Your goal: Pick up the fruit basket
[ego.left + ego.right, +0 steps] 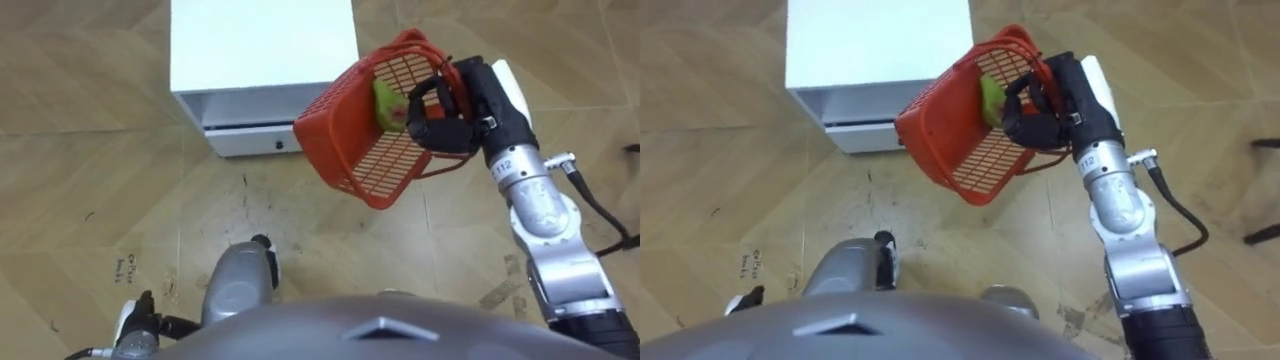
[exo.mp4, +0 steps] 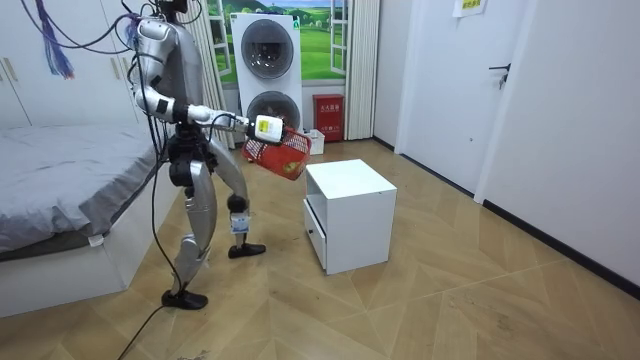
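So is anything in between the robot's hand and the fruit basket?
No, nothing is in between. The right hand is already curled onto the red basket and holds it tilted in the air near the white cabinet, with a green fruit inside.

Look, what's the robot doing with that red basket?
The robot stands in front of a white cabinet, holding the red basket up in the air with its right hand. Its fingers are curled round the basket's rim. The basket hangs tilted, clear of the cabinet, with a green fruit inside. The left hand hangs low by the robot's side.
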Robot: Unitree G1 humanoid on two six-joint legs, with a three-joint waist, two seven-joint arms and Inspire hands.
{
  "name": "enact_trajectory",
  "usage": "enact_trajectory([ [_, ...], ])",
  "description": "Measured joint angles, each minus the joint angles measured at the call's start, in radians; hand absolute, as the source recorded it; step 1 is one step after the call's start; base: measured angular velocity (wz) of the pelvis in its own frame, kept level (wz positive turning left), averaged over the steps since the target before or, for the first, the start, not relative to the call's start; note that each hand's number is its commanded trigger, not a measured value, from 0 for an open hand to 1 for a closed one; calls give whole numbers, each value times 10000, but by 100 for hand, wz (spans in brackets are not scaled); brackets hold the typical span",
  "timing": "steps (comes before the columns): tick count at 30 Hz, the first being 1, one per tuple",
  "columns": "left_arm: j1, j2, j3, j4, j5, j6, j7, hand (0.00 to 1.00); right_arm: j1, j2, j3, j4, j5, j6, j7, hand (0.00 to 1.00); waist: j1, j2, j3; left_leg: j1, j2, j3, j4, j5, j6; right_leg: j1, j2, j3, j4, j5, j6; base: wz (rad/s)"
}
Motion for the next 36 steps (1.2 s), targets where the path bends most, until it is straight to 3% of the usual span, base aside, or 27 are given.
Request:
enact_trajectory([
  [4,7,-38,3,-9,-36,-1,-28,0,-53,77,3,2,366,49,69,100,266,-6,0,-52,-340,392,477,-639,335,191,-447,160,-87,22,377,-10],
  [6,-207,-44,24,58,-19,3,16,0,-119,137,57,15,612,53,61,100,201,26,2,7,-677,522,678,-985,614,-106,-914,301,979,157,497,8],
  [7,-267,-44,47,60,-6,3,44,0,-119,160,80,32,613,53,61,100,202,29,5,58,-738,526,684,-1061,682,-293,-1029,417,1504,266,463,18],
  [9,-409,-40,65,67,-9,3,204,0,-122,241,148,54,605,53,51,100,220,94,58,344,-929,531,673,-1289,893,-935,-1317,778,3001,979,285,13],
  [11,-653,-16,159,62,-13,-2,325,0,-245,406,381,127,532,52,28,100,273,229,113,832,-1057,496,497,-1564,1127,-1571,-1480,1117,4451,2478,-205,0],
  [12,-820,-10,202,38,-7,0,391,0,-325,438,424,236,521,42,27,100,237,291,142,1085,-1048,439,328,-1646,1222,-1841,-1480,1233,4870,3243,-249,-8],
  [13,-870,18,204,-11,-7,-3,438,0,-379,479,430,341,500,28,27,100,271,395,174,1166,-1037,387,206,-1664,1250,-1992,-1432,1285,5011,3369,-201,-7],
  [14,-991,76,209,-127,-4,-20,502,0,-494,564,434,549,429,44,22,100,295,404,126,1327,-969,304,-69,-1651,1272,-2360,-1183,1281,5199,2968,-73,-4],
  [15,-1059,98,191,-143,-30,-51,510,0,-527,564,448,568,419,75,24,100,352,442,139,1394,-895,298,-170,-1646,1281,-2578,-1006,1279,5220,2677,-46,-9],
  [17,-1198,88,52,-85,-67,-152,521,0,-556,565,590,573,351,221,29,100,483,573,143,1784,-646,276,-540,-1627,1276,-3118,-291,915,3971,1920,73,-12],
  [18,-1187,75,14,-99,-107,-153,521,0,-555,562,680,571,345,281,29,100,495,582,127,1907,-630,262,-652,-1625,1272,-3155,-127,876,3361,1861,54,0],
  [19,-1193,37,-12,-114,-109,-154,510,0,-557,564,832,570,346,349,15,100,491,563,119,2090,-634,222,-816,-1627,1266,-3164,97,811,2083,1869,32,15],
  [20,-1191,8,-26,-119,-100,-170,502,0,-569,574,971,563,347,423,14,100,505,468,59,2174,-687,213,-879,-1635,1251,-3091,246,815,733,2097,-112,22],
  [21,-1190,3,-27,-118,-91,-176,500,0,-575,578,1027,558,351,431,12,100,501,411,40,2217,-718,220,-877,-1655,1215,-3054,324,817,125,2426,-149,34],
  [22,-1148,-54,-34,-95,-54,-156,498,0,-564,524,1136,598,349,467,-20,100,469,496,-6,2350,-659,192,-922,-1664,1147,-2823,419,744,-179,2699,-217,21],
  [23,-1052,-25,22,-135,0,-163,495,0,-582,534,1204,644,350,488,-37,100,515,486,-10,2565,-596,225,-1128,-1581,1009,-2501,525,642,-576,2766,-270,16],
  [29,-323,23,220,-82,550,106,467,0,-637,543,1204,767,408,488,-121,100,505,466,13,3387,-310,223,-2222,-1461,807,-1461,1006,384,-1947,2930,-379,5],
  [36,-338,-28,217,-148,1080,387,307,0,-909,557,1266,1037,360,486,-680,100,463,459,24,3241,-296,214,-2280,-1459,802,-1324,1119,249,-2304,2935,-384,10],
])
